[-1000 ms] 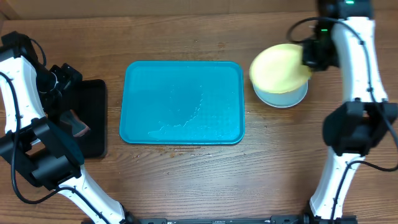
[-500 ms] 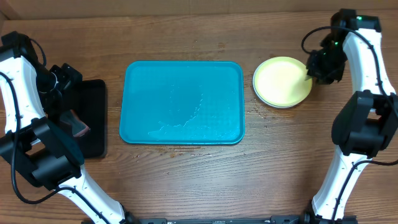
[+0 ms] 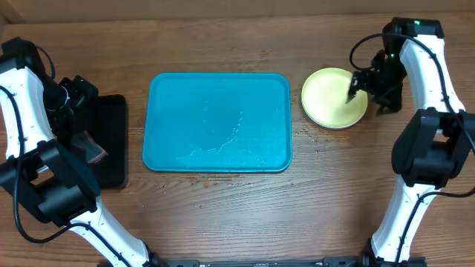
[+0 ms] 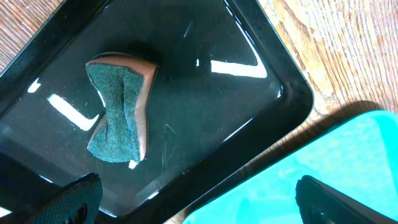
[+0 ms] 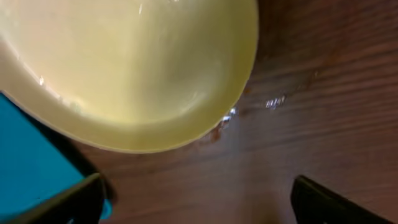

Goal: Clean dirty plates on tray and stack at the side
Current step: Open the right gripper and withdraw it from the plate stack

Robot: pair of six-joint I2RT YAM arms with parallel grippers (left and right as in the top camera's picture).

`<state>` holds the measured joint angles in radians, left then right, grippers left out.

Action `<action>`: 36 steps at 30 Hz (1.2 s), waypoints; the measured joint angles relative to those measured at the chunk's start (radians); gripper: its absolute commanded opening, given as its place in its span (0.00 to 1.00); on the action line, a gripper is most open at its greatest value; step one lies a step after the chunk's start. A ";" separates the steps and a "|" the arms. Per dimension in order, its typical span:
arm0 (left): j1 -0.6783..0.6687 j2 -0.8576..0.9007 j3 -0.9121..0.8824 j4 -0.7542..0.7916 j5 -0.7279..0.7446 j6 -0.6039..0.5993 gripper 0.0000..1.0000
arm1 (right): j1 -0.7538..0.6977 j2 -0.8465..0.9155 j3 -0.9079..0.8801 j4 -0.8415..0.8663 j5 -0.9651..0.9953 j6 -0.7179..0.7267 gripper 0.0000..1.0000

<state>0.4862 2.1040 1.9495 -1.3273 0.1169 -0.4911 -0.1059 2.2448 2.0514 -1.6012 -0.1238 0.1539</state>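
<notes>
The turquoise tray (image 3: 219, 122) lies in the middle of the table with only water streaks on it. To its right a yellow-green plate (image 3: 332, 96) lies flat on top of the stack of plates, with a thin pale rim showing under its near edge. My right gripper (image 3: 369, 95) stands open at that plate's right edge, holding nothing. In the right wrist view the plate (image 5: 124, 68) fills the top, and bare wood lies between the fingertips (image 5: 68, 202). My left gripper (image 4: 202, 208) hangs open over the black tray (image 4: 186, 68).
A green-topped sponge (image 4: 121, 112) lies in the wet black tray (image 3: 111, 141) at the table's left. The turquoise tray's corner (image 4: 348, 162) nearly touches the black tray. Small water drops (image 5: 273, 102) dot the wood beside the plate stack.
My right gripper has opened and let go of the yellow-green plate. The plate went from tilted and held to lying flat on the stack. The left arm has not moved.
</notes>
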 measured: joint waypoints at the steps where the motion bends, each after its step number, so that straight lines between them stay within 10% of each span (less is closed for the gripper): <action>1: 0.000 0.000 0.000 0.000 0.000 0.000 1.00 | 0.011 -0.018 -0.002 -0.017 0.000 -0.001 1.00; 19: 0.000 0.000 0.000 0.000 0.002 0.000 1.00 | 0.380 -0.731 -0.361 -0.096 -0.003 0.000 1.00; 36: 0.000 0.000 0.000 0.000 0.003 0.000 1.00 | 0.499 -0.805 -0.520 -0.062 -0.087 0.002 1.00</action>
<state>0.4862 2.1040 1.9495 -1.3273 0.1200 -0.4911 0.3935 1.4395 1.5311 -1.6630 -0.2108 0.1562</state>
